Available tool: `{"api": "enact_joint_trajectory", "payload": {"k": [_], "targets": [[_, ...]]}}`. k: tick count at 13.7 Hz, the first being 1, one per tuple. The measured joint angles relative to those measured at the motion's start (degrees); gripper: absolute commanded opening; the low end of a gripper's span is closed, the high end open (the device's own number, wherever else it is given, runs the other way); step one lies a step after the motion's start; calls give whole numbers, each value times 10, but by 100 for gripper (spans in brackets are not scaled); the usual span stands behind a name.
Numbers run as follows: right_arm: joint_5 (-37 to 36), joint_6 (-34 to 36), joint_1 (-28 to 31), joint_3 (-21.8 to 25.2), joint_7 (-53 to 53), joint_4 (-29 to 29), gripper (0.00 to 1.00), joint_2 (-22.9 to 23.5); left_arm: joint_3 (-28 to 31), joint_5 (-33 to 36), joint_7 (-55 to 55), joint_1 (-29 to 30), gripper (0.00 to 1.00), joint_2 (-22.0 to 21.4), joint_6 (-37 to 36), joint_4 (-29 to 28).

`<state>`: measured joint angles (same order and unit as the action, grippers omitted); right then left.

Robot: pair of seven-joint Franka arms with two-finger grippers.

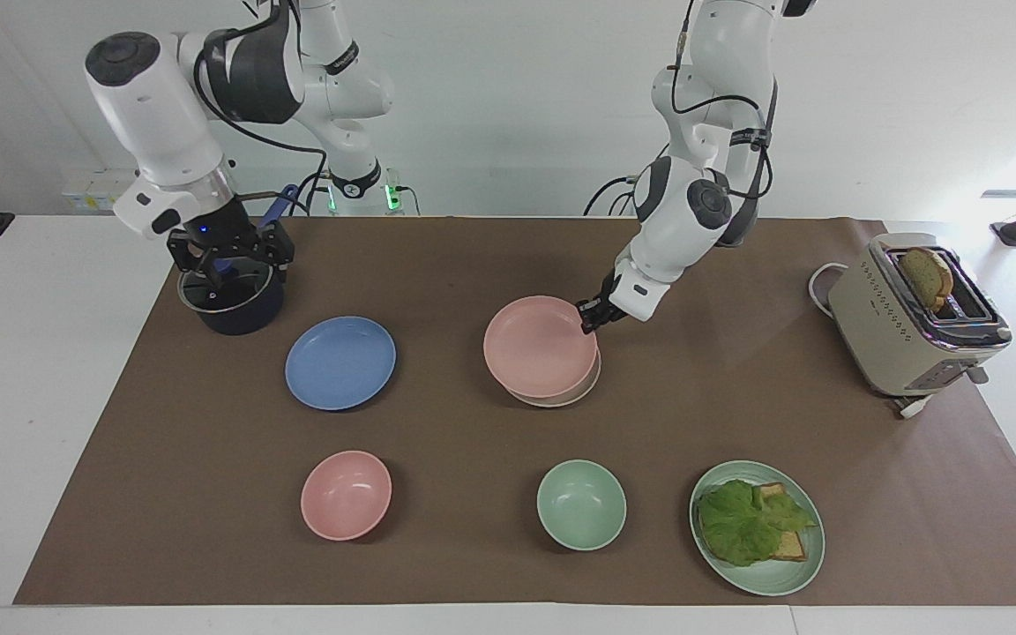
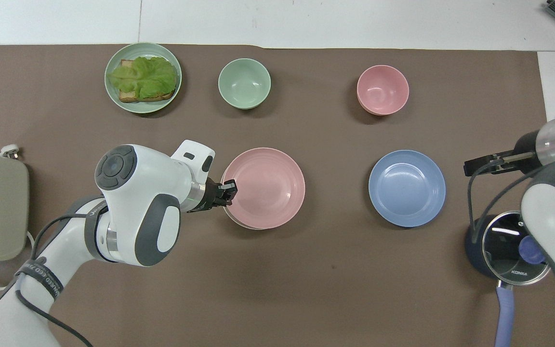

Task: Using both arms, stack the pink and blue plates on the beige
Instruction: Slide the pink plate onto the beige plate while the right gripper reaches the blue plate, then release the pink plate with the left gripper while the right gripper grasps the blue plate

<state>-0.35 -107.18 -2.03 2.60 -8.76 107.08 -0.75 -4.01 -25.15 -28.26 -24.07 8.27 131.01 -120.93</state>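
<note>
Brown paper mat point(image 1: 508, 265) over a white table point(image 1: 49, 370), plain white wall. Left gripper point(image 1: 592, 319) pinches the pale pink round plate point(image 1: 539, 346) over the beige plate point(image 1: 580, 392); periwinkle blue plate point(image 1: 340, 362) sits flat. Right gripper point(image 1: 227, 256), jaws spread, hangs near the dark lidded pot point(image 1: 248, 313).

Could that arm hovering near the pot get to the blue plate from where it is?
Probably yes. The right gripper hangs open near the pot, and the blue plate lies bare just beside the pot, with nothing on it. The left gripper is busy, shut on the pink plate.
</note>
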Motion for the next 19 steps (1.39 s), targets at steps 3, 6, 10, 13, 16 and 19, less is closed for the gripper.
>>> {"api": "enact_joint_trajectory", "payload": {"k": [3, 6, 10, 13, 16, 19], "targets": [[5, -106, -5, 0, -42, 63, 100, 35, 3, 0, 3, 0, 100, 0, 1, -8], [7, -170, 2, 2, -92, 112, 100, 58, 4, 0, 6, 0, 100, -2, 2, -7], [25, -195, 18, 3, -126, 123, 100, 86, 11, 29, 10, 2, 100, -8, -22, 11], [32, -207, 23, 3, -130, 127, 100, 104, 24, 100, 14, 55, 100, -26, -190, 116], [46, -246, 33, 3, -163, 144, 100, 125, 29, 144, 86, 140, 100, -52, -316, 203], [67, -258, 41, 4, -194, 153, 61, 138, 32, 212, 178, 189, 100, -71, -386, 262]]}}
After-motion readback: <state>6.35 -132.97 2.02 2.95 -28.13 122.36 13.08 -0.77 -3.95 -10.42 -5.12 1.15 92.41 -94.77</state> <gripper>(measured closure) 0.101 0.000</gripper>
